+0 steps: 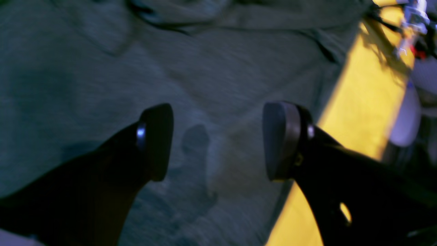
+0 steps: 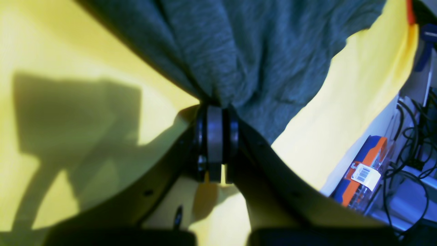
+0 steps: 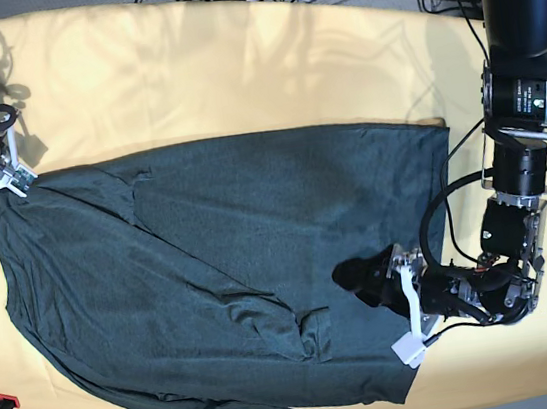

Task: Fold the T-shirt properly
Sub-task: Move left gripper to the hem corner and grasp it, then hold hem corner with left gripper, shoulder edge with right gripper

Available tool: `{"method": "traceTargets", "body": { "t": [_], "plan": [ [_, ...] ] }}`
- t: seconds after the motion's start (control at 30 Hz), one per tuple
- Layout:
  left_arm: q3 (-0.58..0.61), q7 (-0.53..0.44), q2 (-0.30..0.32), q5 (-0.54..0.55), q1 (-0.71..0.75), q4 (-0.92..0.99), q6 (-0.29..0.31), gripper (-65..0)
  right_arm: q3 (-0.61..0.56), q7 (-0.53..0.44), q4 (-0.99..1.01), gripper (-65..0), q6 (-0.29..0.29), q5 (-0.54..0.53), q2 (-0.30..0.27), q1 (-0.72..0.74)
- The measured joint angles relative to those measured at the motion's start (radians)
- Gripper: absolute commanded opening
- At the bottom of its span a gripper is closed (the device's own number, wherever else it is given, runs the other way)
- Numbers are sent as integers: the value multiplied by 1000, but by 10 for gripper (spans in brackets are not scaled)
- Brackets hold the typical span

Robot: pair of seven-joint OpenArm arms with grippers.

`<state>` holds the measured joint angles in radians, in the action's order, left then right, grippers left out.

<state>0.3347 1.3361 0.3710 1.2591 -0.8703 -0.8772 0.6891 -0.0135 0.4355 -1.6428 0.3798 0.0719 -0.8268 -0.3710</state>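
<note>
Left claw (image 1: 218, 140) released above T-shirt (image 3: 222, 272); right claw (image 2: 215, 136) clenched on corner; shirt long axis left-right in base view.

A table covered by a yellow cloth (image 3: 237, 78) is seen across the base view. One garment is spread directly on it — the T-shirt (image 3: 212, 273), dark green-grey, laid mostly flat with creases and a fold near its middle — one edge running off the near side.
</note>
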Motion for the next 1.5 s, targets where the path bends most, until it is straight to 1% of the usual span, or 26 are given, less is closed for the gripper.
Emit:
{"method": "traceTargets", "body": {
  "t": [0.03,0.07,0.13,0.2,0.33,0.4,0.53,0.63,0.7,0.77,0.87,0.93,0.97,1.07,1.17,1.4,1.5],
  "plan": [
    [3,53,7,53,0,-21,0,-233,0,7,-3,-650,1,-1,-6,0],
    [9,73,18,102,0,-46,2,-235,0,16,-4,-650,1,-1,-10,0],
    [33,56,48,211,0,-103,2,-248,-1,21,-3,-650,-3,-47,-18,-1],
    [85,63,89,205,-8,-178,3,-261,-1,28,-3,-650,-3,-73,-19,-1],
    [213,71,187,200,3,-366,3,-260,-2,29,-4,-650,-3,-79,-19,0],
    [257,68,241,200,19,-484,3,-260,-2,28,-4,-650,-3,-80,-19,-1],
    [293,67,354,211,64,-722,3,-260,-2,29,-5,-650,-3,-79,-19,0],
    [293,63,432,196,108,-836,4,-260,-2,43,-5,-650,-3,-80,-19,0],
    [293,61,478,121,145,-880,4,-260,-3,48,-5,-650,-4,-82,-20,0],
    [293,68,512,39,186,-911,4,-260,-3,49,-5,-650,-14,-83,-19,0],
    [294,59,549,-76,246,-946,4,-260,-3,51,-5,-650,-18,-84,-19,-1],
    [293,56,571,-172,284,-964,5,-260,-3,51,-5,-650,-18,-84,-20,0],
    [293,35,583,-230,302,-972,5,-260,-3,51,-5,-650,-18,-84,-20,0],
    [293,-74,610,-398,350,-986,5,-260,-3,56,-5,-650,-19,-84,-19,0],
    [293,-165,613,-553,396,-990,5,-260,-3,56,-5,-650,-19,-84,-20,0],
    [295,-333,613,-796,486,-990,5,-260,-3,66,-5,-650,-26,-84,-20,0],
    [300,-399,613,-849,513,-990,5,-260,-3,74,-5,-650,-49,-84,-19,-1]
  ]
}}
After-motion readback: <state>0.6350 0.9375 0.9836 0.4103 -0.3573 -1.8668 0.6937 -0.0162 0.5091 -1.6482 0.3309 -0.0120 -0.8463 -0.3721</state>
